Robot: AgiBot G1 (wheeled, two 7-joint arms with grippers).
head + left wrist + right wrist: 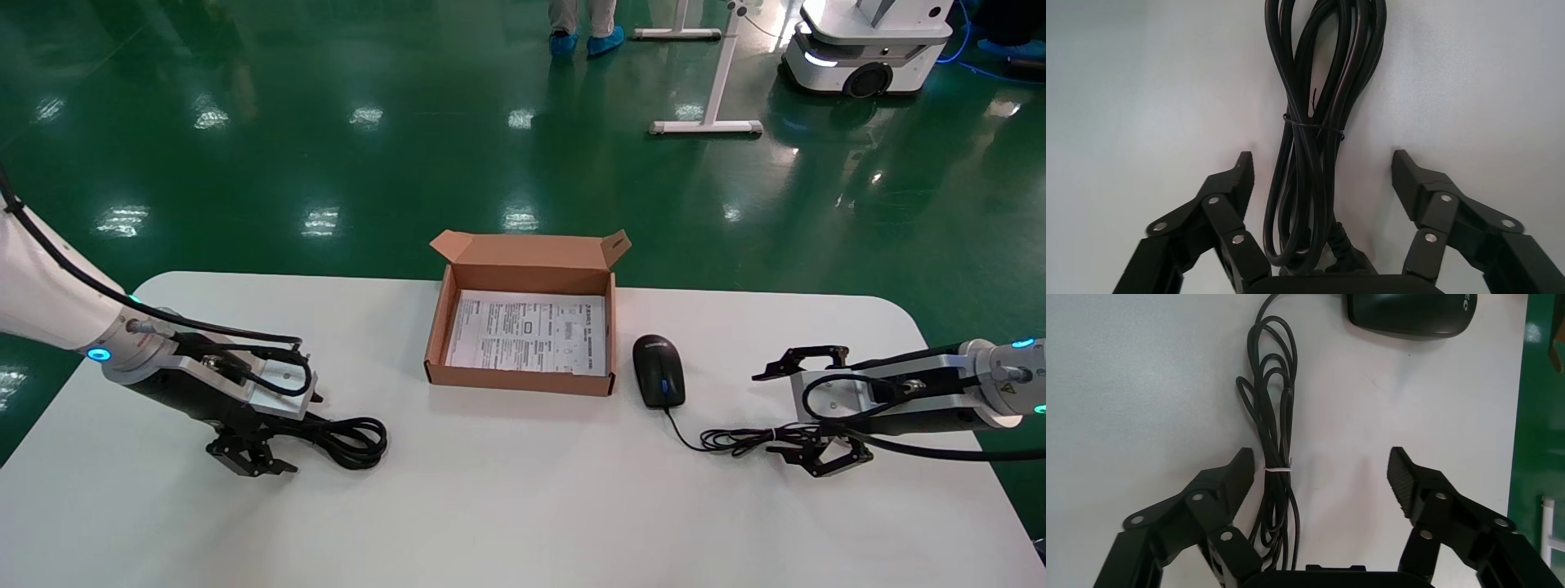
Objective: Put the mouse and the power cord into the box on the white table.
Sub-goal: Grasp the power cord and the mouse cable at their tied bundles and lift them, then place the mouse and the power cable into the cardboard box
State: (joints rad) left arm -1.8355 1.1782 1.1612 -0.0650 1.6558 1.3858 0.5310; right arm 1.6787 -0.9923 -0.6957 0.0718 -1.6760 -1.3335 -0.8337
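Left gripper [1321, 165] — jaws spread, straddling the power cord [1310, 153], whose long axis runs straight ahead between the fingers. Box [523, 384] with only a printed sheet inside at centre; mouse [659, 369] just beside it. Right gripper [1318, 462] — spread over the mouse's wire bundle [1275, 459].

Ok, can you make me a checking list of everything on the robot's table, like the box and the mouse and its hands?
Surface: large plain white table, bare in front.
Job's things: shallow brown cardboard box, lid open, only a white printed sheet inside; small black oval mouse on the table just right of the box; thick black coiled power cord on the table at the left.
Clutter: nothing seen.
Grippers: left gripper open, fingers either side of the power cord; right gripper open over the mouse's thin tied wire.
Cables: both tied in bundles.
Surroundings: green floor, white stand frame, another white robot base, a person's blue shoes.
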